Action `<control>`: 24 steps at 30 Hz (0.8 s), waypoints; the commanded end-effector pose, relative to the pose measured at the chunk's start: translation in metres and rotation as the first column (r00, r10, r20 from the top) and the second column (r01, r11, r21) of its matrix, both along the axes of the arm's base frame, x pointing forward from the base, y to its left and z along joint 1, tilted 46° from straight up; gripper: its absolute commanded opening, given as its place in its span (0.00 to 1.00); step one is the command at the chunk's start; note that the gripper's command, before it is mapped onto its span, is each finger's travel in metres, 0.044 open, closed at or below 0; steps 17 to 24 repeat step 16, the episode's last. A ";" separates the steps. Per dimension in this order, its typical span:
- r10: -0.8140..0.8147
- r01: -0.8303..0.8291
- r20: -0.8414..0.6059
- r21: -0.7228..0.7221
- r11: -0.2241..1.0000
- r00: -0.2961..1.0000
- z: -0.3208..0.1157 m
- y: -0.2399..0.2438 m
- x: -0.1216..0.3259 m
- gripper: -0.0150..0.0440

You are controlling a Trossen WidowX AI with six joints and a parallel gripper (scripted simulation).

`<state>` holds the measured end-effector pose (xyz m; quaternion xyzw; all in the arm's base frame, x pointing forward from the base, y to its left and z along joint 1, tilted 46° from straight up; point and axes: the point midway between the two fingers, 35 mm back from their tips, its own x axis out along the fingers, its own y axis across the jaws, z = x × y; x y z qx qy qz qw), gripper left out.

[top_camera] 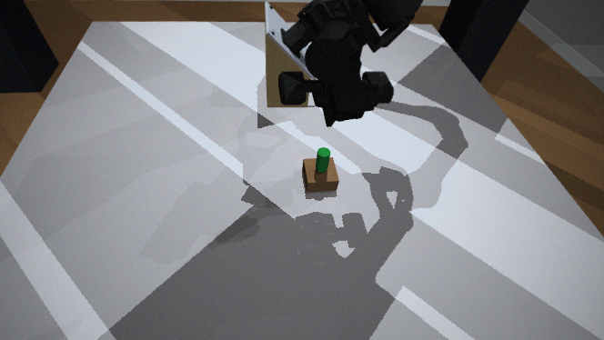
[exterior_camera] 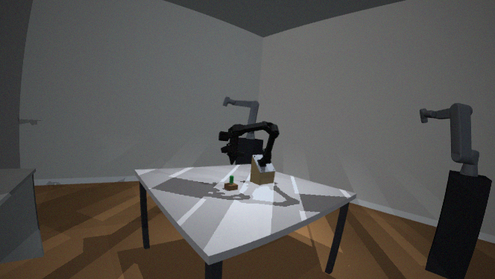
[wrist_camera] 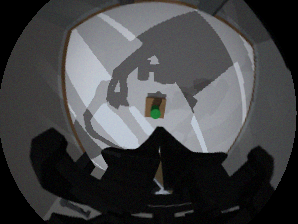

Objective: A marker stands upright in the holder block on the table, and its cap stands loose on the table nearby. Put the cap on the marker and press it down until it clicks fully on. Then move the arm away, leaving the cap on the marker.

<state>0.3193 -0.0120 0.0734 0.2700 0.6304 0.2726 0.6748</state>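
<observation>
You're looking at a bare room with plain grey walls (exterior_camera: 112,93) meeting in a corner under a darker ceiling (exterior_camera: 268,15). The floor (exterior_camera: 93,224) is brown wood planking, crossed by angular patches of light and shadow. A pale-topped table (exterior_camera: 238,220) on dark legs stands mid-room, a grey cabinet (exterior_camera: 16,212) at the left edge.

A robot lab: bare grey walls, 1 table (exterior_camera: 238,224), grey arms on black pedestals (exterior_camera: 458,220).
</observation>
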 end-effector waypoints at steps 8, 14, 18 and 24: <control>0.016 -0.016 -0.004 0.001 1.000 1.000 0.010 -0.006 -0.004 0.52; 0.016 -0.016 -0.004 0.001 1.000 1.000 0.010 -0.006 -0.004 0.79; 0.016 -0.016 -0.004 0.001 1.000 1.000 0.010 -0.006 -0.004 0.88; 0.016 -0.016 -0.004 0.001 1.000 1.000 0.010 -0.006 -0.004 0.88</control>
